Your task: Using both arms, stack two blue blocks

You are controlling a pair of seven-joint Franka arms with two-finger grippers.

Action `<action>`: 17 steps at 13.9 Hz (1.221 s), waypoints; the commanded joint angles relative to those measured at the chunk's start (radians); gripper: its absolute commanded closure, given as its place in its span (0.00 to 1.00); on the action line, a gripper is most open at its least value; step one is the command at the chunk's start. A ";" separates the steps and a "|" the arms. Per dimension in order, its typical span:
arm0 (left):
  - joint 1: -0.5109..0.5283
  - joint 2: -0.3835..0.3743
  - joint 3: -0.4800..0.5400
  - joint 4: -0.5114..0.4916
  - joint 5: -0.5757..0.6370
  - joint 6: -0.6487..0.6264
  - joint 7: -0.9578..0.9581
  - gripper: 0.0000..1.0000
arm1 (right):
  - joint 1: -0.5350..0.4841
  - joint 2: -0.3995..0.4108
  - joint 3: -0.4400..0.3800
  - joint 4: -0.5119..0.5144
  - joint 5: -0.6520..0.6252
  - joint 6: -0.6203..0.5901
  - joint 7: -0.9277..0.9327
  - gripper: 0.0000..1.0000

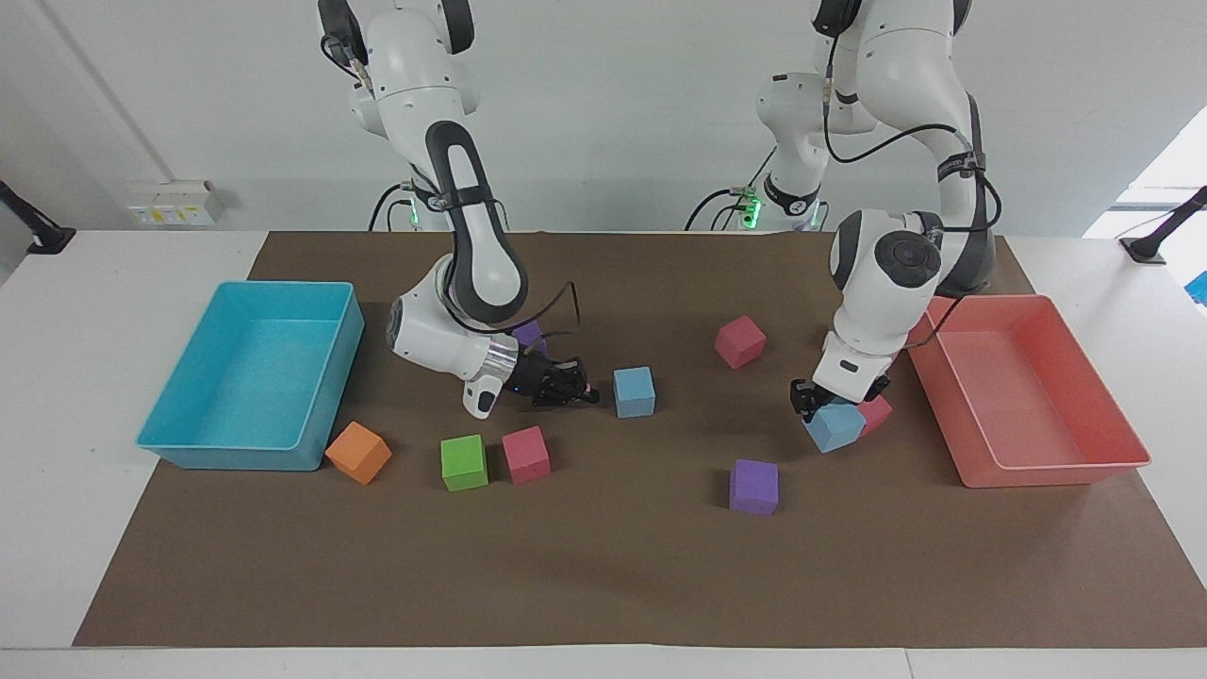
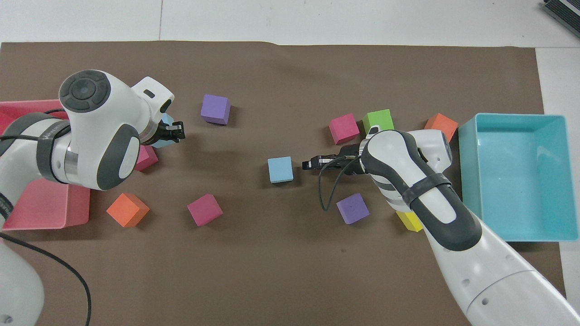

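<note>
Left gripper clamped on tilted blue block, lifted; right gripper pinched together, just beside second blue block.

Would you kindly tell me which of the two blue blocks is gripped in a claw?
The blue block beside the red tray, gripped by the left claw.

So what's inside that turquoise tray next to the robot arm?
Nothing that I can see: the turquoise tray shows only its bare floor in both views. An orange cube sits outside its corner. In the overhead view, the right arm hides a yellow cube beside it.
</note>
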 commanded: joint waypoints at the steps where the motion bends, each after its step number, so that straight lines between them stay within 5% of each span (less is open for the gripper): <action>1: -0.067 -0.013 0.005 0.024 0.014 -0.071 -0.020 0.99 | 0.001 -0.020 0.004 -0.027 0.037 0.021 -0.044 1.00; 17: -0.362 0.079 -0.001 0.139 -0.147 -0.070 -0.163 0.99 | -0.001 -0.020 0.004 -0.027 0.037 0.023 -0.042 1.00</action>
